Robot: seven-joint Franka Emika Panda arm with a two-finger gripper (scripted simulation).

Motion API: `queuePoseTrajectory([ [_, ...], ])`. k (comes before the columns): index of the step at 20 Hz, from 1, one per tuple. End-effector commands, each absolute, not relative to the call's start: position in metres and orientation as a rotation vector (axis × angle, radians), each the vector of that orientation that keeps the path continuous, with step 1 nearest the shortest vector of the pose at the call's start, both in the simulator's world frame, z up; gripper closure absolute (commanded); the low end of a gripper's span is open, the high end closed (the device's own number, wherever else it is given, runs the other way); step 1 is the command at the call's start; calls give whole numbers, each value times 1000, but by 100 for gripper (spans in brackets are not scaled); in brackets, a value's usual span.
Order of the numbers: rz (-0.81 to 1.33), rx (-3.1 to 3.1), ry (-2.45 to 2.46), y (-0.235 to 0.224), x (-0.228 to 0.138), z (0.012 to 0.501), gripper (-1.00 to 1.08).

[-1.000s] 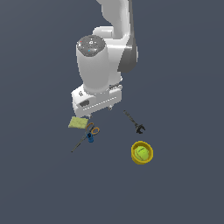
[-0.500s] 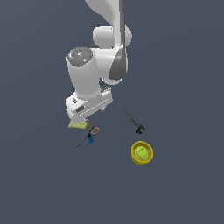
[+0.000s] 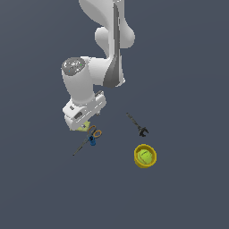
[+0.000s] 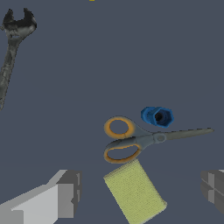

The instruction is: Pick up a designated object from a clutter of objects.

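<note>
The designated object, a flat yellow-green pad [image 4: 134, 192], lies on the dark floor just beside the scissors' orange handles [image 4: 119, 140]. My gripper [image 4: 135, 194] is open, with one finger [image 4: 59, 200] on each side of the pad and wide gaps to it. In the exterior view the arm's hand [image 3: 83, 114] hangs over the pad [image 3: 83, 128], and only a yellow-green sliver of it shows. The rest of the clutter is the scissors [image 3: 91, 135], a dark wrench [image 3: 137, 124] and a yellow bowl [image 3: 151, 163] holding a green ball [image 3: 144, 155].
A small blue hexagonal piece [image 4: 157, 116] lies close to the scissors' pivot, opposite the pad. The wrench [image 4: 11, 48] lies well apart from the pad. The bowl stands farthest off, toward the exterior view's right.
The hand has moved toward the exterior view's left and lower, and now covers most of the pad. The objects have not moved.
</note>
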State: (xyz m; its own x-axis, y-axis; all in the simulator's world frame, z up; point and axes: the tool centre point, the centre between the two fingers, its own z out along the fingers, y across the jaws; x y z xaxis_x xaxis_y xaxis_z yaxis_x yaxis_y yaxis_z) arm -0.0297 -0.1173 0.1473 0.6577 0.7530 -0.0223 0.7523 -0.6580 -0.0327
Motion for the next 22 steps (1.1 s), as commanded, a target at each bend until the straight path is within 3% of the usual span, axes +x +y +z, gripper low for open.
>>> queuePoseTrajectory([
  [1,46,-2810,-1357,-125,-33,140,-92],
  [22,7,-2514,-1869,-187,-68,81,-92],
])
